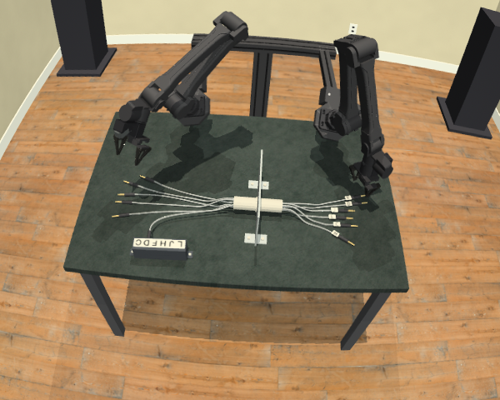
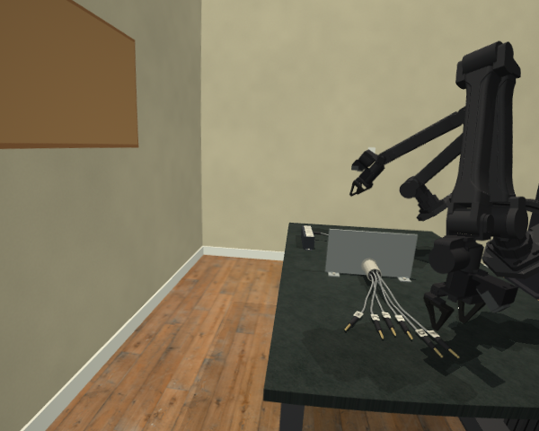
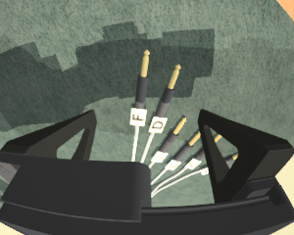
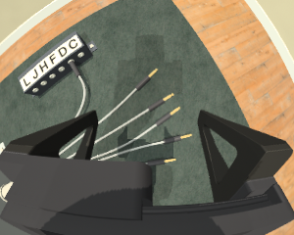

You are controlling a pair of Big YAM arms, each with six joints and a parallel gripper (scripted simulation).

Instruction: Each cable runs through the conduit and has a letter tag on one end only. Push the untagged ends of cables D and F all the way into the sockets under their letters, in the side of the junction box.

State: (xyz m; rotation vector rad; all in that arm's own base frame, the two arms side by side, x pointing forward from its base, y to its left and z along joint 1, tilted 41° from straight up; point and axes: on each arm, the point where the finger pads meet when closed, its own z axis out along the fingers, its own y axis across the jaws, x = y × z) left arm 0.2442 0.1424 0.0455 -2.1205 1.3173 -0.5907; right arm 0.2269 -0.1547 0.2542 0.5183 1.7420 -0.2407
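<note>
Open left hand (image 1: 362, 182) (image 2: 448, 320) (image 3: 147, 115) should rise straight, clearing tag F (image 1: 348, 197) (image 2: 433, 334) (image 3: 138, 117), near the worktop's (image 1: 237, 277) (image 2: 334, 399) (image 3: 39, 24) tagged-end edge.

We note a lab-like room. Two robot arms flank a dark bench (image 1: 216, 271) (image 2: 316, 371); wood floor (image 1: 224, 370) (image 2: 167, 371), plain walls (image 1: 155, 17) (image 2: 284, 92).

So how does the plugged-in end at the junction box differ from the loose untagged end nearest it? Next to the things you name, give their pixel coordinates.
The plugged-in end (image 1: 150, 233) (image 4: 75, 70) sits under D with its gold tip hidden; the loose end (image 1: 123, 215) (image 4: 143, 82) shows its tip. The first's cable bends sharply, the second's runs nearly straight. Both have dark sleeves.
</note>
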